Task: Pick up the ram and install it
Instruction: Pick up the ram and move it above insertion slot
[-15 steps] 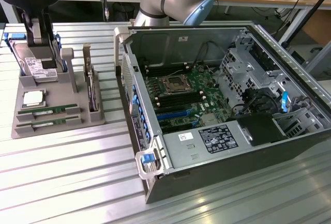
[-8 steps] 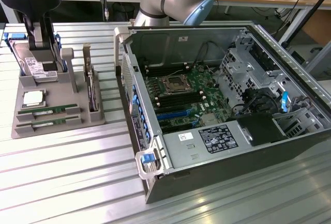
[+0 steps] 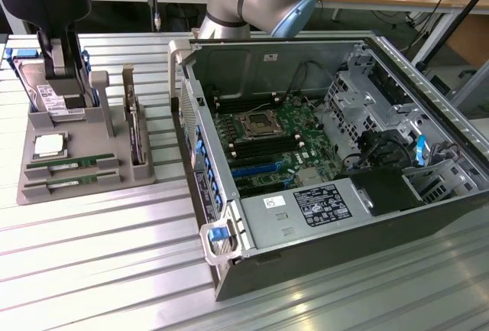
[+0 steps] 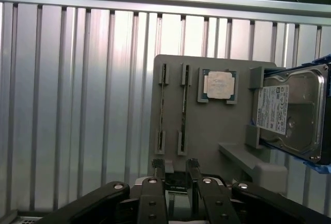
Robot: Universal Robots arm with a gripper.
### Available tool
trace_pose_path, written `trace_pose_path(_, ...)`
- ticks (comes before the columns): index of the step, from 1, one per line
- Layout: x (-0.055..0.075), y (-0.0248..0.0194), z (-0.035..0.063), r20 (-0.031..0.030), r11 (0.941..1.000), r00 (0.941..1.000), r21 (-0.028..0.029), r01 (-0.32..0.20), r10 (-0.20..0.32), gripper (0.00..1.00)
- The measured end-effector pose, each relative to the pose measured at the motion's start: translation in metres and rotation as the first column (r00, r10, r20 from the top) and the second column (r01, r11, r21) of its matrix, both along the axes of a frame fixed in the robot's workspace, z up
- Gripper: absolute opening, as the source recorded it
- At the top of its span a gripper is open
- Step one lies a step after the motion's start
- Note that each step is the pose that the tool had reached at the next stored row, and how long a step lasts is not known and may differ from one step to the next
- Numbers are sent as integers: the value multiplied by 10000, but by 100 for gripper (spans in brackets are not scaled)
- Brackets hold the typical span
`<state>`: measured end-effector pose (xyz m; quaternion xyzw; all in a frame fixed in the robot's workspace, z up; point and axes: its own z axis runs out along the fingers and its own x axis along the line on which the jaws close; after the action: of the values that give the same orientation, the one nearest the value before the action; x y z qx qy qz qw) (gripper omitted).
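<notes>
Ram (image 3: 65, 165) seated on edge in a front slot of the grey holder (image 3: 95, 147), just beside its twin (image 3: 69, 183) — both untouched, neither lifted. Holder resting on the ribbed metal surface (image 3: 114, 254), at the exterior view's left of the open computer case (image 3: 359, 232). End effector (image 4: 173, 169) hanging above the holder's hard-drive end, close to the hard drive (image 4: 289, 113) and apart from both sticks; jaws only partly open, gripping nothing. Judged as the approach step of the pick, install not begun — memory slots (image 3: 260, 144) on the board apparently bare beside the processor socket. Calls for lining the open jaws up across the thin stick, square to its long edge, and for a descent clear of the upright expansion card (image 3: 134, 128) and the loose processor (image 3: 47, 145) close by.
</notes>
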<state>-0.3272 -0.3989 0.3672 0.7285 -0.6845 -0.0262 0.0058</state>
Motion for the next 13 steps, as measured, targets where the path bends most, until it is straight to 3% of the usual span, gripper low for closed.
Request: trace_pose_path(13, 0, 0, -109, 0, 10000, 10000, 6, -13, 13, 30)
